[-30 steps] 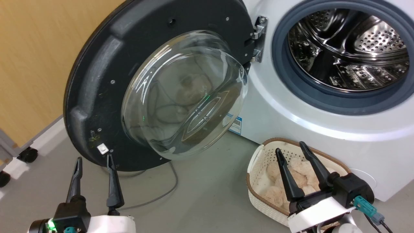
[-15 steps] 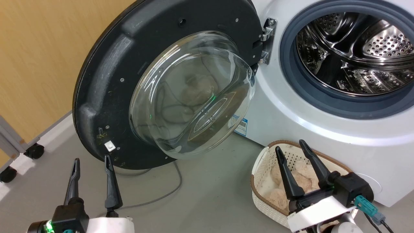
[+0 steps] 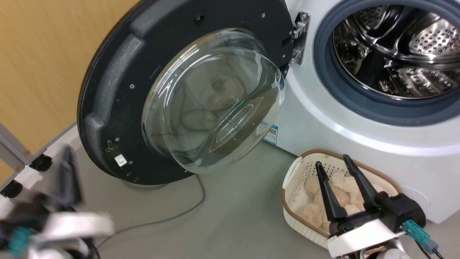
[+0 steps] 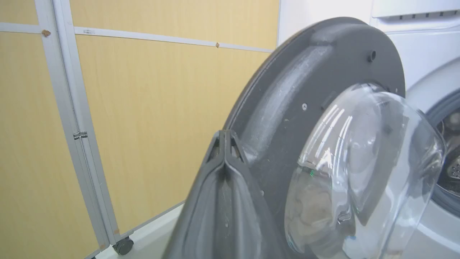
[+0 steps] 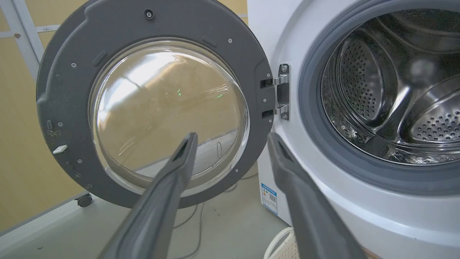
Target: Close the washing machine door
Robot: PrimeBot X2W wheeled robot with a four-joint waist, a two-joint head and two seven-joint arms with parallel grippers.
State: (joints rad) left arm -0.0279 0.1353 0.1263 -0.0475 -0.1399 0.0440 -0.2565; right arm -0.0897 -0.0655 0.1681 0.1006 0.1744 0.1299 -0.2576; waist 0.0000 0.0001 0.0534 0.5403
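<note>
The washing machine door (image 3: 107, 90) is wide open. Your left gripper (image 4: 224, 138) is near its rim, jaws pressed together, on nothing I think. Your right gripper (image 3: 332, 161) has its jaws apart.

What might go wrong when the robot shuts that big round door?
The right gripper hangs open over the basket, so the swinging washing machine door might hit it. The left gripper, shut near the door's edge, might slip onto the bulging glass window.
</note>
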